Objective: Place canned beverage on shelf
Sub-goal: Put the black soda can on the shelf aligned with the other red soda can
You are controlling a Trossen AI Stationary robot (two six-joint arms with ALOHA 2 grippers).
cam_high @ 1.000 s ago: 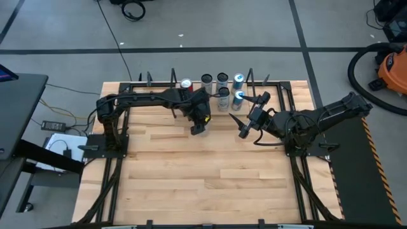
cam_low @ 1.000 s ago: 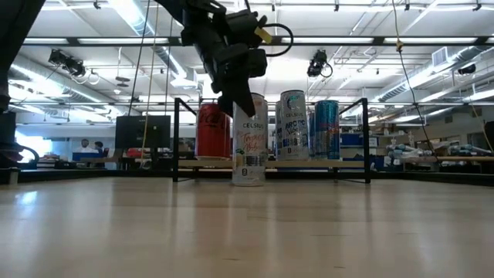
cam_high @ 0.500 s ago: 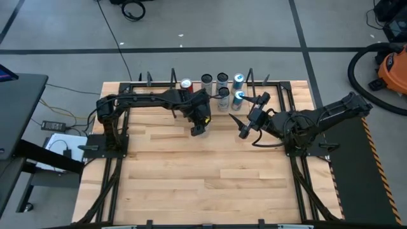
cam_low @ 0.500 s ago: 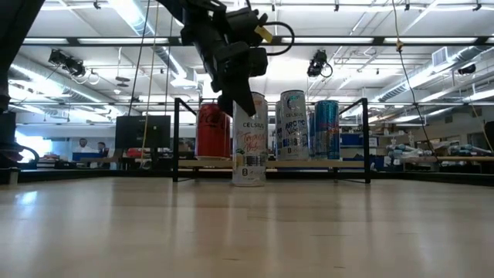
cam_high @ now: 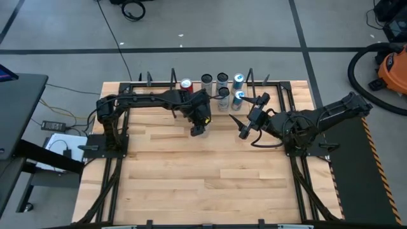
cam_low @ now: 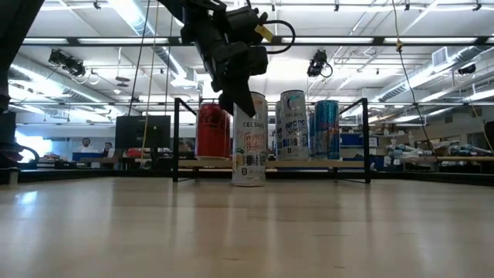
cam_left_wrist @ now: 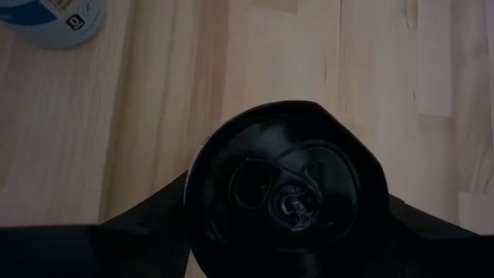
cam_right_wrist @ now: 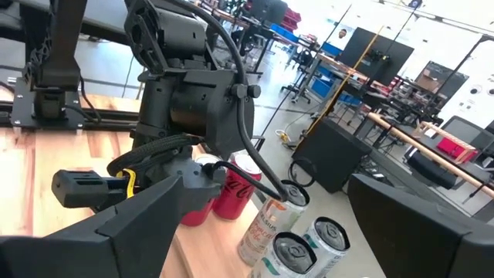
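Note:
A white Celsius can (cam_low: 248,150) stands upright in front of the shelf (cam_low: 270,164), a light-wood platform with a black rod frame at each end. My left gripper (cam_low: 239,96) is shut on the can's top; the can's lid fills the left wrist view (cam_left_wrist: 285,201). A red can (cam_low: 212,131), a white can (cam_low: 293,125) and a blue can (cam_low: 326,130) stand on the shelf. My right gripper (cam_high: 240,127) is open and empty, to the right of the left gripper. My left gripper pinches the white can between its two fingers (cam_left_wrist: 147,224), on opposite sides just below the top rim (cam_left_wrist: 202,202). The fingers come from above, pointing down. The can is upright, and its base (cam_low: 248,182) seems to rest on the table.
In the high view several cans (cam_high: 222,79) stand in a row at the table's far edge, with two more (cam_high: 231,95) just in front of them. Another can's base (cam_left_wrist: 54,19) shows close by in the left wrist view. The near half of the wooden table (cam_high: 203,184) is bare.

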